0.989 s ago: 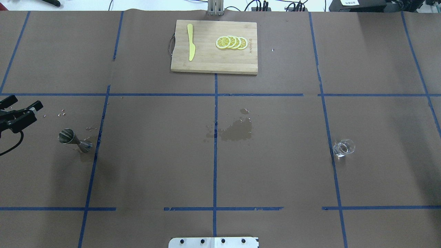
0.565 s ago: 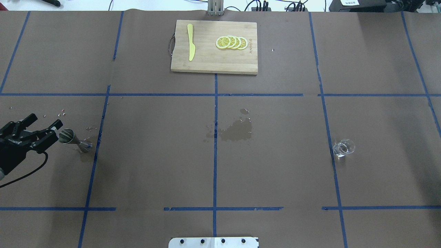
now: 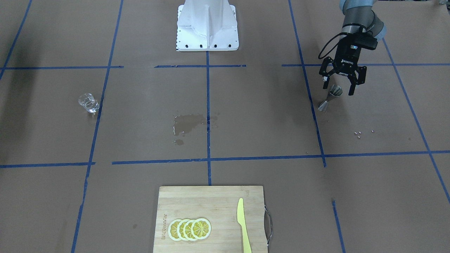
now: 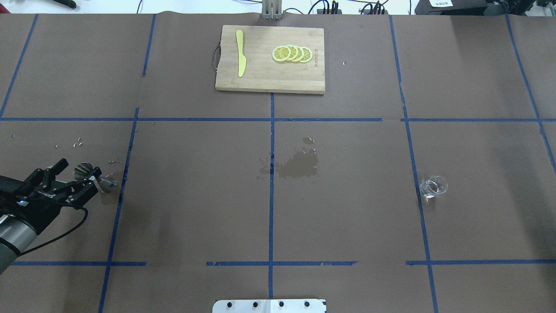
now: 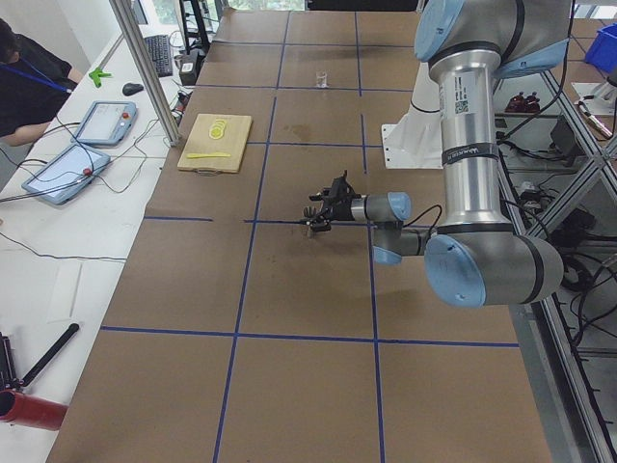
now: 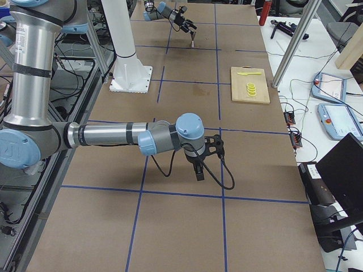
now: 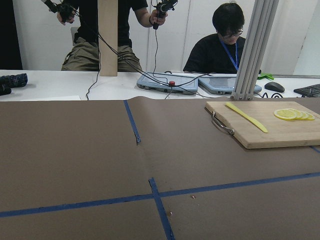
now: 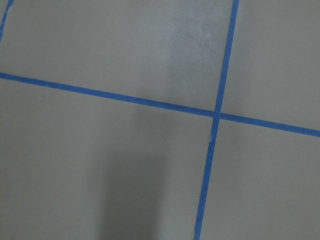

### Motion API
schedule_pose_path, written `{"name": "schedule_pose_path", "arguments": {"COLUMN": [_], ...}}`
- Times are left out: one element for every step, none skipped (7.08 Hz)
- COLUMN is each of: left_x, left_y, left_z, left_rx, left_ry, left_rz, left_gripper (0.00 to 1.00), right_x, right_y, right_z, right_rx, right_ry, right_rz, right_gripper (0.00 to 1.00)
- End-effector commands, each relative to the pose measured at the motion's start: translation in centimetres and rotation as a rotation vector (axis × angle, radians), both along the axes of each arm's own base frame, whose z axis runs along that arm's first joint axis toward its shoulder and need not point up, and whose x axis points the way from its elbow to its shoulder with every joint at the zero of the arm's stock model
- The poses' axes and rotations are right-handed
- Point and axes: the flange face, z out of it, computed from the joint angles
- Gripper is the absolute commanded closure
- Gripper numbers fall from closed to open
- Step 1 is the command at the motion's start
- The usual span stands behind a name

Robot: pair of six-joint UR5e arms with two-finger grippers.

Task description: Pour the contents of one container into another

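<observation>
The steel hourglass jigger (image 4: 107, 183) (image 3: 327, 100) stands on the brown paper at my left side. My left gripper (image 4: 79, 168) (image 3: 338, 90) is open and held level at the jigger's upper cone, one finger on either side of it, without closing on it. The clear glass beaker (image 4: 433, 187) (image 3: 88, 103) stands alone far off on the right side. My right gripper (image 6: 201, 165) shows only in the exterior right view, hanging low over bare paper, and it is open. Its wrist camera sees only paper and blue tape.
A wooden cutting board (image 4: 260, 74) at the far middle carries a yellow knife (image 4: 240, 53) and lemon slices (image 4: 292, 53). A wet patch (image 4: 299, 166) darkens the table's centre. Small crumbs (image 4: 77, 142) lie beyond the jigger. Operators sit past the far edge.
My left gripper has come in from the left edge and down to the jigger, its open fingers now either side of the upper cone. Jigger and beaker have not moved.
</observation>
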Motion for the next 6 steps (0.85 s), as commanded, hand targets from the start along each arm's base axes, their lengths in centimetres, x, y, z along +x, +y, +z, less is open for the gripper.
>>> {"name": "schedule_pose_path", "arguments": {"left_x": [1.6, 2.4, 3.4, 4.3, 4.4, 4.4], "left_y": [0.5, 0.7, 0.8, 0.7, 0.7, 0.7], "left_z": [1.7, 1.7, 2.4, 3.2, 3.6, 3.5], "left_rx": [-0.004, -0.003, -0.006, -0.009, -0.009, -0.009], "left_ry": [-0.039, -0.038, -0.045, -0.057, -0.058, -0.056], "left_rz": [0.003, 0.014, 0.02, 0.02, 0.02, 0.023], "left_gripper": [0.01, 0.01, 0.02, 0.02, 0.04, 0.05], "right_x": [0.0, 0.0, 0.0, 0.0, 0.0, 0.0], "right_y": [0.0, 0.0, 0.0, 0.0, 0.0, 0.0], "right_z": [0.1, 0.1, 0.1, 0.1, 0.1, 0.1], "right_rx": [-0.003, -0.002, -0.003, -0.003, -0.003, -0.003], "right_ry": [0.0, 0.0, 0.0, 0.0, 0.0, 0.0], "right_rz": [0.001, 0.0, 0.001, 0.001, 0.001, 0.001], "right_gripper": [0.0, 0.0, 0.0, 0.0, 0.0, 0.0]}}
